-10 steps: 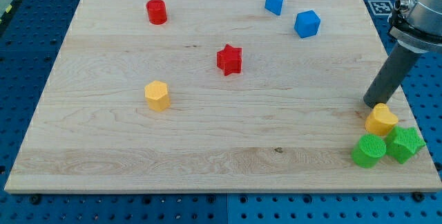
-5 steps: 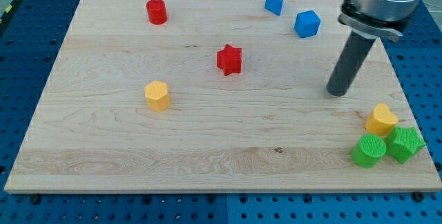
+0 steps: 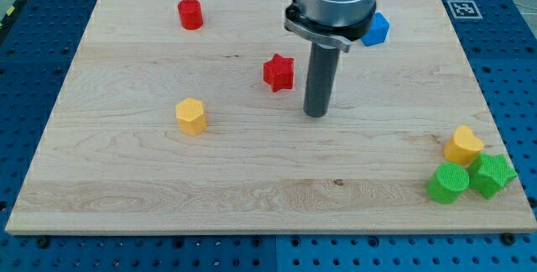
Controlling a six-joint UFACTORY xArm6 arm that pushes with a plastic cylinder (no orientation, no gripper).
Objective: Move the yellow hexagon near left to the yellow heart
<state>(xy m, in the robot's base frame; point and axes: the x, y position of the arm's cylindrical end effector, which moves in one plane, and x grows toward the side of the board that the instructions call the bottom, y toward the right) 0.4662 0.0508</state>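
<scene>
The yellow hexagon (image 3: 190,116) sits on the wooden board (image 3: 252,180) at the view's left of centre. The yellow heart (image 3: 462,146) lies near the board's right edge, low in the view. My tip (image 3: 315,113) rests on the board near the middle, to the right of the yellow hexagon and just below right of the red star (image 3: 278,72). It touches no block. The tip is far to the left of the yellow heart.
A green cylinder (image 3: 448,183) and a green star (image 3: 491,175) sit just below the yellow heart. A red cylinder (image 3: 190,13) is at the top left. A blue cube (image 3: 376,28) shows partly behind the arm at the top.
My tip has slid from beside the yellow heart leftward across the board to near the middle. The arm now hides the blue block at the top. No block has moved.
</scene>
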